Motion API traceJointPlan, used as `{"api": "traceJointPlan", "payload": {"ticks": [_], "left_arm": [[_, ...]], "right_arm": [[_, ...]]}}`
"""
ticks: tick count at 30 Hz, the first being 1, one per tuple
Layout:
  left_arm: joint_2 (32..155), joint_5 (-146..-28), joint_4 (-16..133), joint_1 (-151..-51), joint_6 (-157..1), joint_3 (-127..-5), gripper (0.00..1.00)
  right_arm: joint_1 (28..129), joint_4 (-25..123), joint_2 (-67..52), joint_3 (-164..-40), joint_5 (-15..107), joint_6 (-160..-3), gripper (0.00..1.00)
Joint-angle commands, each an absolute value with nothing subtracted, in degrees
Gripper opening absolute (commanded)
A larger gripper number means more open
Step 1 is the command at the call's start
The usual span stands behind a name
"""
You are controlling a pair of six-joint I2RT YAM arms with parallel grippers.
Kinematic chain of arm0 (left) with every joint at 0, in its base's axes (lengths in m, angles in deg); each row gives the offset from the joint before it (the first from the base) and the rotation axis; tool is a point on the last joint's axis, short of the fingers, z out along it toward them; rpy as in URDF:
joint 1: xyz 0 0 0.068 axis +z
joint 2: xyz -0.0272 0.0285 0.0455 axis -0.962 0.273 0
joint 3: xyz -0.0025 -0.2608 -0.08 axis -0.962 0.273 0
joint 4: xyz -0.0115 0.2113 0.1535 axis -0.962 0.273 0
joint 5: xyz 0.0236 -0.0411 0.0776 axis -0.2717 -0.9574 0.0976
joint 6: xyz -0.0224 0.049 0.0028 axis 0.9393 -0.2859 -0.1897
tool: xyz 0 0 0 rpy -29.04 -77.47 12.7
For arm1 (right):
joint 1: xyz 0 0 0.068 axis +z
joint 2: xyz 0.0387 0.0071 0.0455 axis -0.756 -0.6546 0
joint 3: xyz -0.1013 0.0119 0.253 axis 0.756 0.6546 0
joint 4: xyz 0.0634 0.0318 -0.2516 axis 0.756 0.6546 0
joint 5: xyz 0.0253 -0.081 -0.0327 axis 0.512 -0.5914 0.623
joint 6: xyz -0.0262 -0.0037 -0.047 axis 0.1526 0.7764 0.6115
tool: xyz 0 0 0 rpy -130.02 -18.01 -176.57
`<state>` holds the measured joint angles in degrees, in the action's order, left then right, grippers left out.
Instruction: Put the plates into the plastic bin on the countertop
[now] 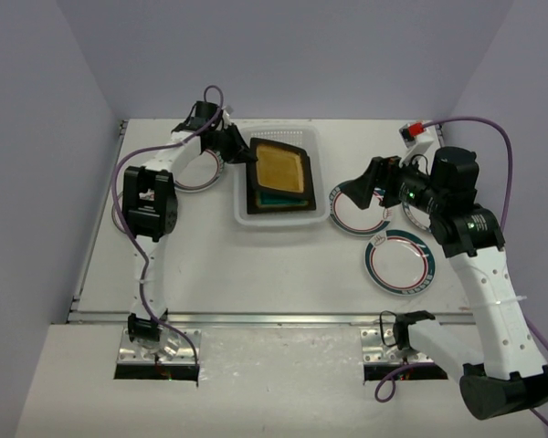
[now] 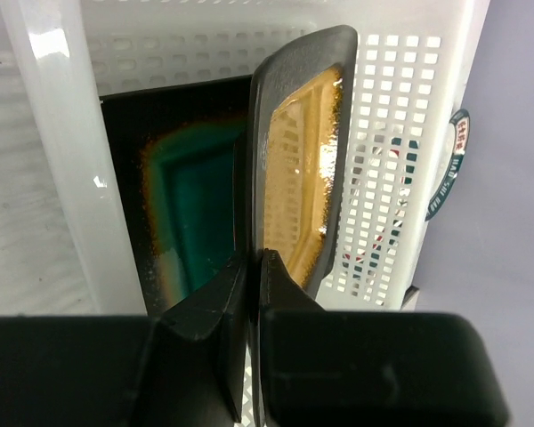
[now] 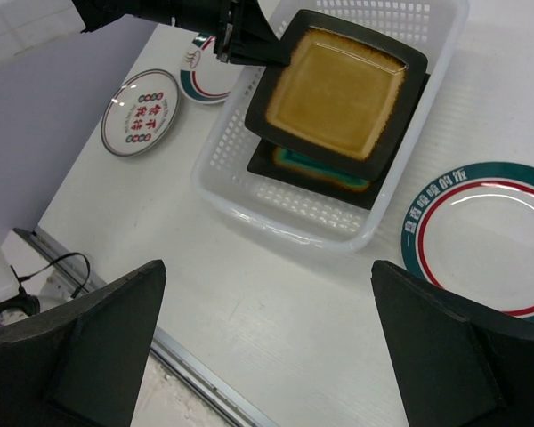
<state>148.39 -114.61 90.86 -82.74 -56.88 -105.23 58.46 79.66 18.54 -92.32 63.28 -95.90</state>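
Note:
The plastic bin (image 1: 318, 146) stands mid-countertop (image 1: 256, 274). The teal square plate (image 1: 272, 200) lies flat in it. My left gripper (image 1: 247, 151) is shut on the far-left rim of the amber square plate (image 1: 281, 170) and holds it tilted over the teal one. In the left wrist view the jaws (image 2: 254, 260) pinch the amber plate's (image 2: 303, 169) dark rim, with the teal plate (image 2: 191, 213) below. My right gripper (image 1: 354, 190) is open and empty above a round plate (image 1: 361, 217) right of the bin. Its fingers (image 3: 80, 347) frame bare countertop.
More round plates lie right of the bin (image 1: 400, 265) and partly under the right arm (image 1: 418, 214). Left of the bin lie a green-red banded plate (image 3: 205, 78) and a red-patterned plate (image 3: 142, 111). The metal front edge (image 1: 274, 318) runs along the near side.

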Motion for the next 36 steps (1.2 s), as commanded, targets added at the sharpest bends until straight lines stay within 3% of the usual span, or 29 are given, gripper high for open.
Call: {"api": "traceJointPlan", "payload": {"ticks": [1, 16, 19, 23, 31, 36], "left_arm": [[144.79, -119.22, 89.21, -84.09, -57.88, -103.24, 0.00], [144.78, -122.91, 87.82, -84.93, -56.53, -100.82, 0.01], [145.04, -120.10, 89.63, -85.37, -57.41, -102.19, 0.17], [145.99, -117.05, 92.74, -85.88, -58.80, -104.60, 0.31], [150.56, -108.15, 104.56, -87.69, -62.88, -116.64, 0.40], [149.62, -103.02, 106.97, -87.91, -64.18, -117.99, 0.44]], "right_arm": [[58.33, 76.41, 18.40, -91.80, 64.44, -95.24, 0.99], [58.25, 75.84, 18.68, -90.96, 65.89, -95.24, 0.99], [58.25, 75.77, 18.85, -90.88, 65.58, -95.16, 0.99], [58.27, 75.56, 18.85, -90.77, 66.19, -95.24, 0.99], [58.25, 75.31, 18.91, -90.61, 66.55, -95.24, 0.99], [58.25, 74.75, 18.94, -90.45, 67.20, -95.59, 0.99]]}}
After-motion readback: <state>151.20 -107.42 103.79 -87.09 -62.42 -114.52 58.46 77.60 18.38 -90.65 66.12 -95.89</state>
